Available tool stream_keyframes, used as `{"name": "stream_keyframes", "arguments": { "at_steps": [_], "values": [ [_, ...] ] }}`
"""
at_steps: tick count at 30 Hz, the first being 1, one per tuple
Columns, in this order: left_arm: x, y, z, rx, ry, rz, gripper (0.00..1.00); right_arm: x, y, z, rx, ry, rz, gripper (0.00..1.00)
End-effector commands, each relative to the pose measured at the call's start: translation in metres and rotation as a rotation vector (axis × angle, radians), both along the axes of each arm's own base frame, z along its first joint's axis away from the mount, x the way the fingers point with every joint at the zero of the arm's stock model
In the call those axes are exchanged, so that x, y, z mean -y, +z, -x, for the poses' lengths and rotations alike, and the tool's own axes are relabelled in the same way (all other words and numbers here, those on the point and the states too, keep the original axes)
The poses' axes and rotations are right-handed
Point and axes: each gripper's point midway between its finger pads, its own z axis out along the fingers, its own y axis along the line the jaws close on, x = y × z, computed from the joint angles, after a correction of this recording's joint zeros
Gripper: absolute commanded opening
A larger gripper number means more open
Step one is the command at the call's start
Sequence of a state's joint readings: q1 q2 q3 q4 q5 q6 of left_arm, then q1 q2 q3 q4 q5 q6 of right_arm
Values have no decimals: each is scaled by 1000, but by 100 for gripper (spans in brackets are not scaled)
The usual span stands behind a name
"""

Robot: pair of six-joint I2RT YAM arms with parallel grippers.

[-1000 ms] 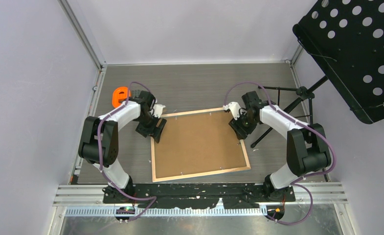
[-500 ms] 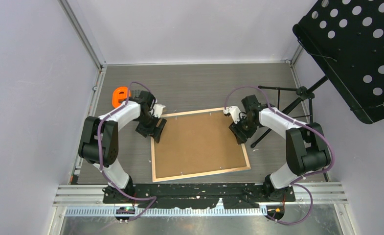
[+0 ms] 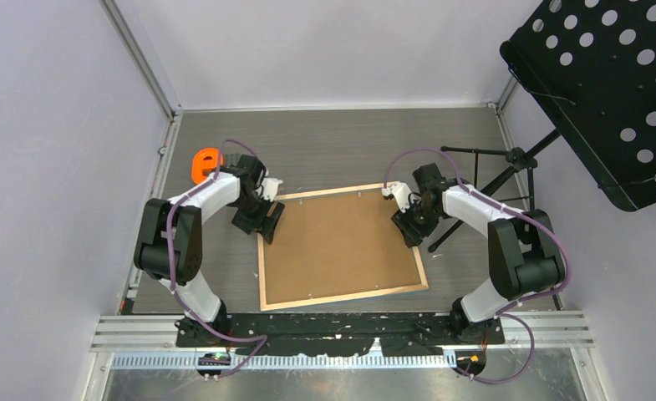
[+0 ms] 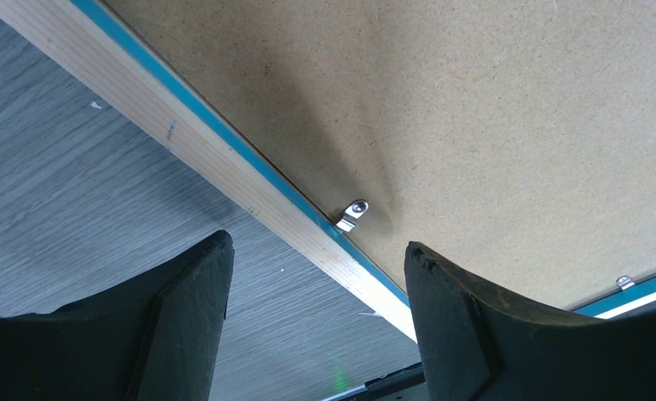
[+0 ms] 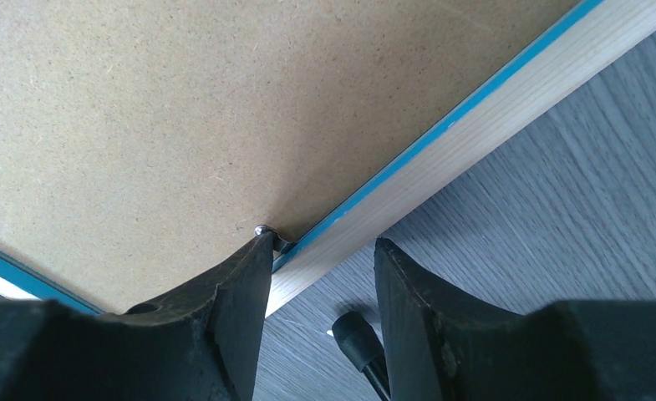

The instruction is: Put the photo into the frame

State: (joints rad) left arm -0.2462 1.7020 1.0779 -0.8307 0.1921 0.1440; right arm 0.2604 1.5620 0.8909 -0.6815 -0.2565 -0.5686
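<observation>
Frame rail runs through the gap of both pairs of jaws. In the left wrist view the left jaws stand wide apart, clamped on nothing. The light wood rail of the frame (image 4: 182,134) crosses just beyond them, and a small metal tab (image 4: 353,214) sits in line with the gap, at the edge of the brown backing board (image 4: 491,109). In the right wrist view the right jaws are also apart. One jaw tip touches a second tab (image 5: 266,231) by the blue inner lip, and the other hangs outside the rail over the bench (image 5: 575,234).

In the top view the frame (image 3: 345,296) lies back-up at the centre of the picture, slightly askew. The left jaws are at its upper-left corner and the right jaws at its upper-right side. The photo shows in no view, and I cannot tell whether it lies under the board.

The frame looks light, thin and stiff, and its pane is likely fragile. It is probably best held by the wood rail, not the board. The tabs look small and bendable, so a gentle fingertip nudge should suit them.
</observation>
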Motion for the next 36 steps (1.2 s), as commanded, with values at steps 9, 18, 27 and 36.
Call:
{"name": "stream_keyframes", "arguments": {
  "at_steps": [9, 18, 27, 36],
  "values": [
    [1, 12, -7, 37, -15, 19, 74, -10, 27, -24, 102, -53, -62, 52],
    [1, 12, -7, 36, -16, 20, 74, -7, 19, -31, 117, -76, -40, 52],
    [1, 11, -6, 32, -16, 19, 74, 1, 14, -25, 107, -37, 0, 51],
    [1, 12, -6, 34, -16, 19, 74, 2, 10, -14, 67, 2, 4, 51]
  ]
}}
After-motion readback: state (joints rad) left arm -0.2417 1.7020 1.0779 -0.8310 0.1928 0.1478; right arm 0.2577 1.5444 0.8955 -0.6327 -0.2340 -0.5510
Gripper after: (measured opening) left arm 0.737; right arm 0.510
